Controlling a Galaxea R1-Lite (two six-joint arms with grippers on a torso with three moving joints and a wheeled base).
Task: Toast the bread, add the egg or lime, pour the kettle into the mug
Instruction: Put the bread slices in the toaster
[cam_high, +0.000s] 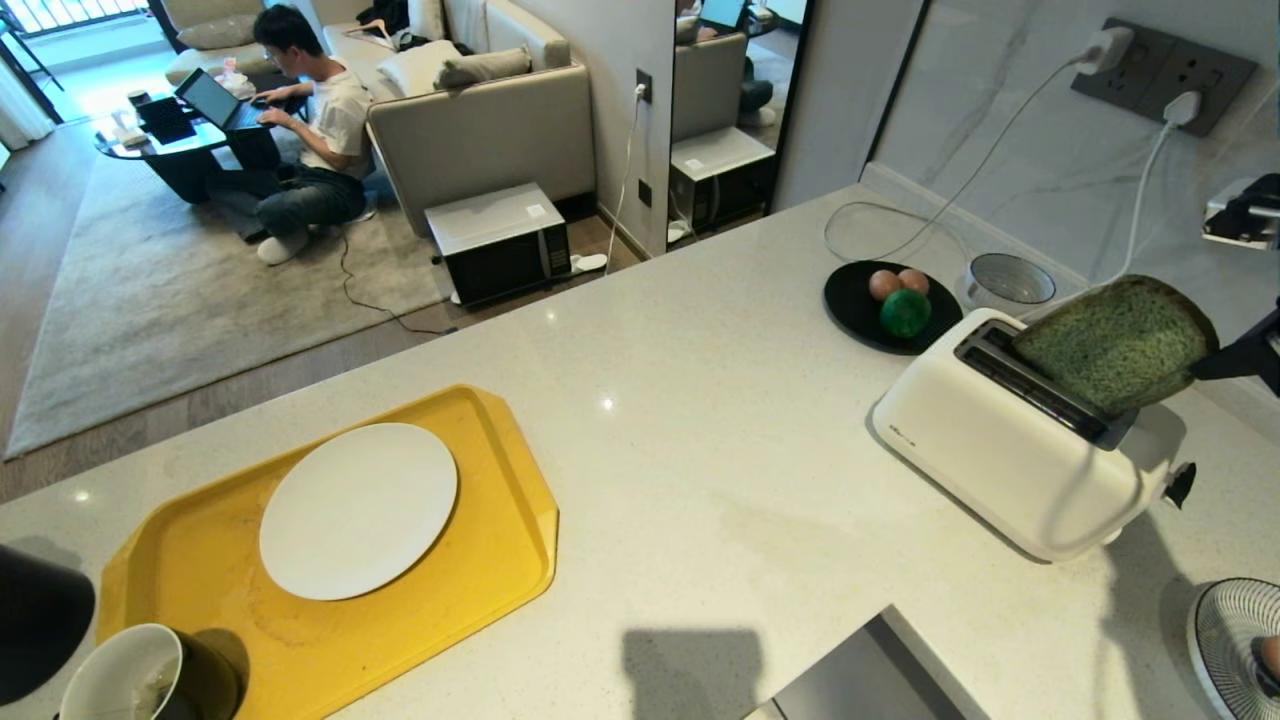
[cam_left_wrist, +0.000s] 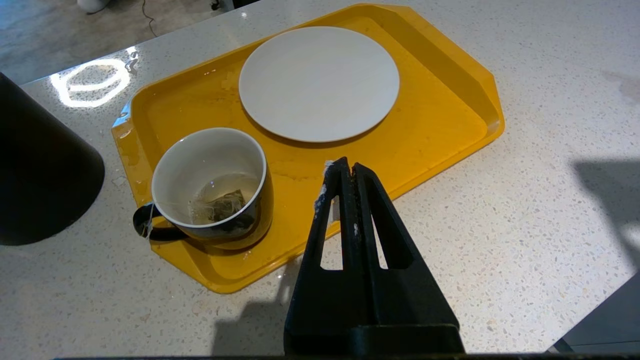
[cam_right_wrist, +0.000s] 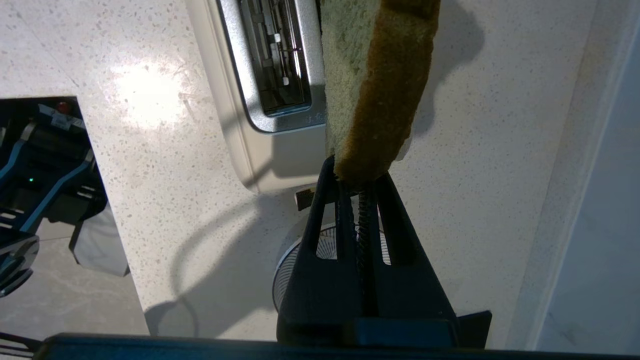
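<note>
My right gripper (cam_high: 1205, 368) (cam_right_wrist: 357, 172) is shut on the crust edge of the pale green bread (cam_high: 1115, 345) (cam_right_wrist: 380, 75). It holds the slice tilted just above the slots of the white toaster (cam_high: 1000, 450) (cam_right_wrist: 235, 100). Two eggs (cam_high: 884, 284) and a lime (cam_high: 905, 313) lie on a black plate (cam_high: 850, 300) behind the toaster. The mug (cam_high: 120, 680) (cam_left_wrist: 210, 185), with a tea bag inside, stands on the yellow tray (cam_high: 200, 560) (cam_left_wrist: 450, 100). The black kettle (cam_high: 35, 620) (cam_left_wrist: 40, 165) stands beside it. My left gripper (cam_left_wrist: 347, 167) is shut and empty above the tray's near edge.
A white plate (cam_high: 358, 510) (cam_left_wrist: 319, 82) lies on the tray. A grey bowl (cam_high: 1010, 280) sits by the wall and a striped round object (cam_high: 1235, 640) at the counter's right edge. White cables run to wall sockets (cam_high: 1165, 70). A person (cam_high: 310, 130) sits on the floor beyond the counter.
</note>
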